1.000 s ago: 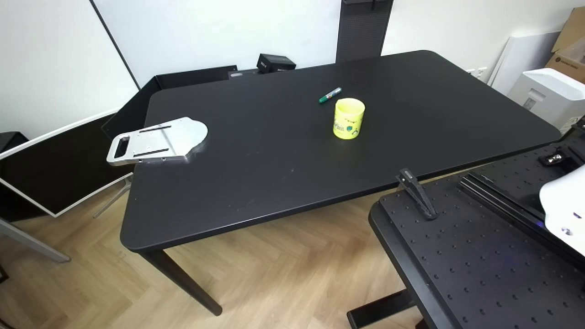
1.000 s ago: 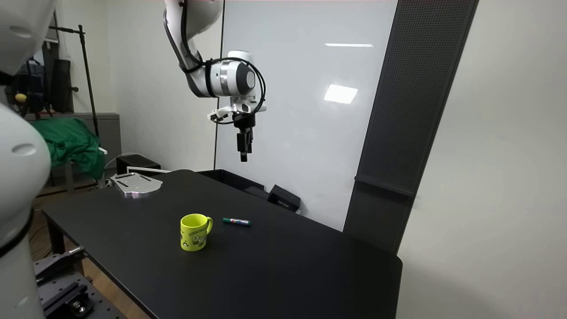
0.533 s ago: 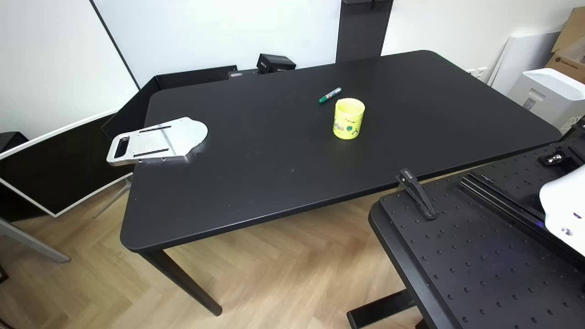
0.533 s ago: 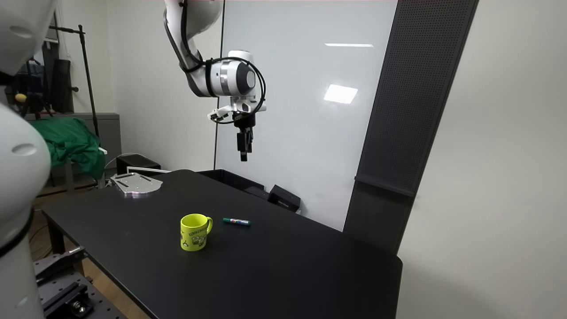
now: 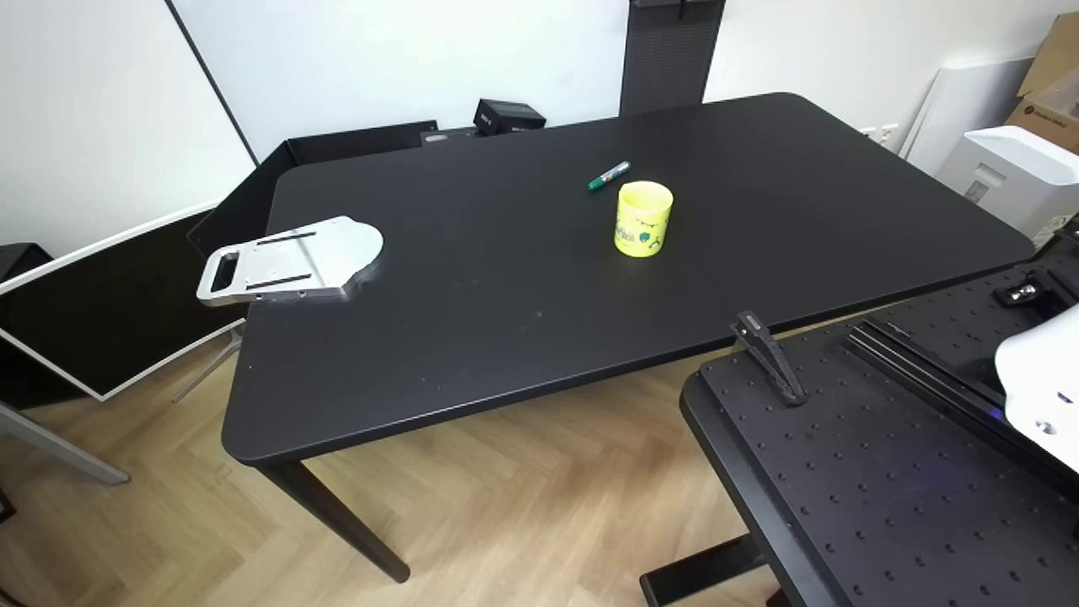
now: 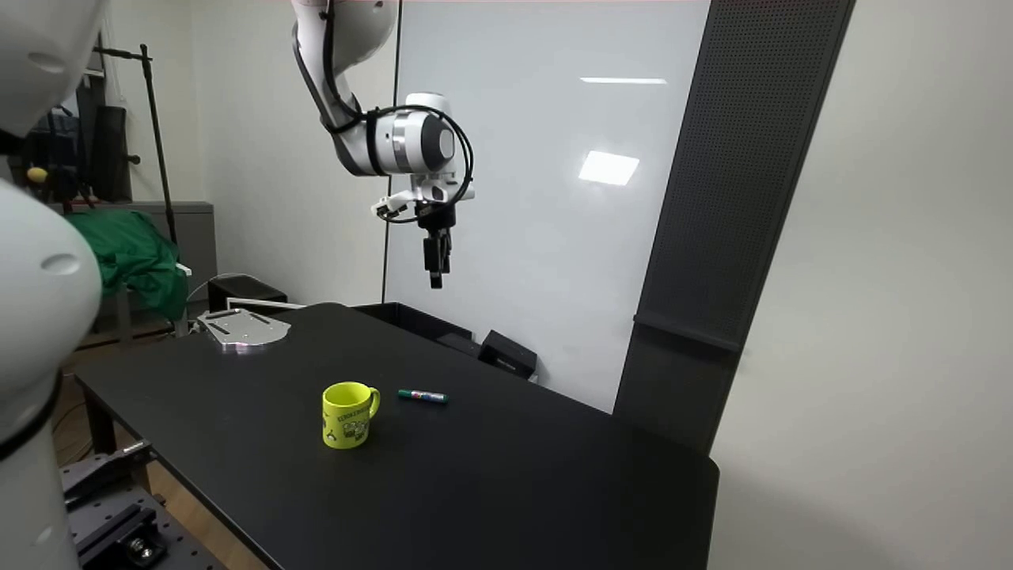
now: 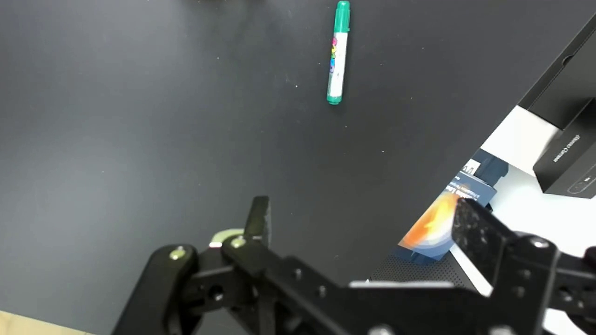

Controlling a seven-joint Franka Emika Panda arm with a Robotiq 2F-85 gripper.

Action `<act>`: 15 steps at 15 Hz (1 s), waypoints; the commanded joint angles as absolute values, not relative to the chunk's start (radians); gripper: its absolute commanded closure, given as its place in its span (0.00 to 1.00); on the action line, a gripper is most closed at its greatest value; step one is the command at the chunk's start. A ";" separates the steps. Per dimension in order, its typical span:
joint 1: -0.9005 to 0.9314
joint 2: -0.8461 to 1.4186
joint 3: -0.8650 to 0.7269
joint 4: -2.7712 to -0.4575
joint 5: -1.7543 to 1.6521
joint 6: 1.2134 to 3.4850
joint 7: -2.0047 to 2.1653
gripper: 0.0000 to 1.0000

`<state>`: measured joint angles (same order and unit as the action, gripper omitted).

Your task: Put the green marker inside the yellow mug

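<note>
The green marker lies flat on the black table in both exterior views [image 5: 609, 175] [image 6: 423, 396], behind the yellow mug and apart from it. In the wrist view the marker [image 7: 339, 53] shows at the top, farther up than my fingertips. The yellow mug stands upright in both exterior views [image 5: 642, 219] [image 6: 346, 416]. A yellow-green edge of the mug [image 7: 225, 235] shows behind my left finger in the wrist view; the rest is hidden. My gripper [image 7: 361, 202] is open and empty, its jaws wide apart. In an exterior view it [image 6: 437, 277] hangs high above the table, pointing down.
A silver flat plate [image 5: 295, 257] lies at one table end, overhanging the edge. Black boxes [image 6: 506, 354] stand beyond the table's far edge, near the whiteboard [image 6: 546, 198]. The robot's dark mounting bench [image 5: 885, 472] adjoins the table's near side.
The arm has shifted very slightly; its large white link at the edge of an exterior view has moved a little right. The gripper is almost in the same place. Marker and mug have not moved.
</note>
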<state>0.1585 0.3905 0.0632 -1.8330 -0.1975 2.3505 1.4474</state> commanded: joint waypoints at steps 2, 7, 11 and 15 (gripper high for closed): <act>0.203 0.499 0.028 -1.693 -0.180 2.353 1.437 0.00; 0.227 0.606 0.011 -1.624 -0.167 2.369 1.433 0.00; 0.236 0.688 -0.006 -1.586 -0.157 2.400 1.427 0.00; 0.248 0.775 -0.024 -1.532 -0.151 2.439 1.399 0.00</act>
<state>0.2260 0.7023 0.0032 -1.6137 -0.1754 2.4359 1.4252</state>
